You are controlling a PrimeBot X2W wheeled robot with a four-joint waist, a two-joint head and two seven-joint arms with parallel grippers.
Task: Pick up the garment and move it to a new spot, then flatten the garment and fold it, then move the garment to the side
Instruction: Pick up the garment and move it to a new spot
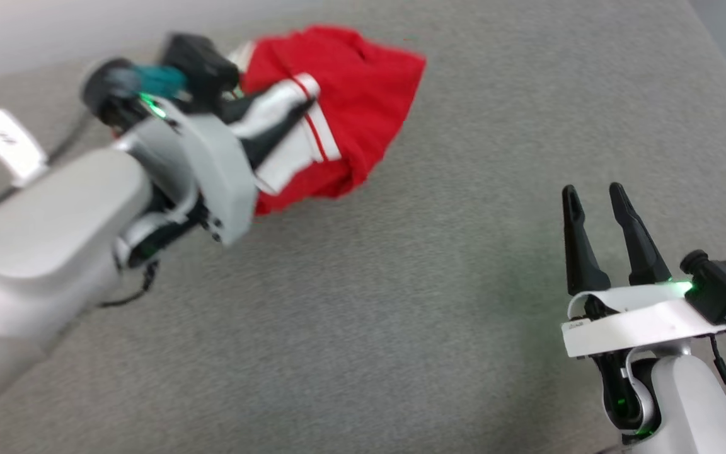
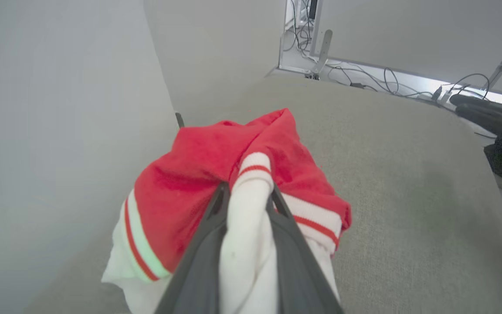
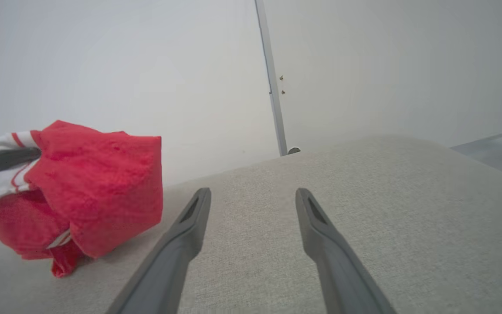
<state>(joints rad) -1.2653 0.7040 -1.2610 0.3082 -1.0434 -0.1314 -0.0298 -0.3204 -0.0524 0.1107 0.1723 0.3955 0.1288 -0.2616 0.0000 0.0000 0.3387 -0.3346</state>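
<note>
Slippage is the main worry: the left fingers (image 2: 209, 231) are clamped on nothing more than one white sleeve (image 2: 246, 244), with its striped cuff (image 2: 255, 168) poking out past their tips, and the rest of the garment (image 1: 350, 94) hangs from that pinch as a red bundle in the upper left of the head view. The fabric is soft and the hold narrow, so I judge that a quick swing or a jerk could pull the sleeve through the fingers and drop the whole thing. In the right wrist view the lowest folds seem to brush the table (image 1: 401, 315) at lower left. If they drag while the arm travels, the body could roll under itself and land more tangled, making the flattening harder. The bundle also sits close to the table's far edge, beside the wall (image 2: 59, 109) at the left of the left wrist view. A release or slip there might send it over the side, out of reach. Carried by a sleeve alone, the garment will likely come down crumpled, with collar and hem hidden, so finding good corners afterwards may take extra grabs. The right fingers (image 1: 637, 239) stand wide apart and empty over bare table at the lower right of the head view, well apart from the garment, too far to catch or steady it.
</note>
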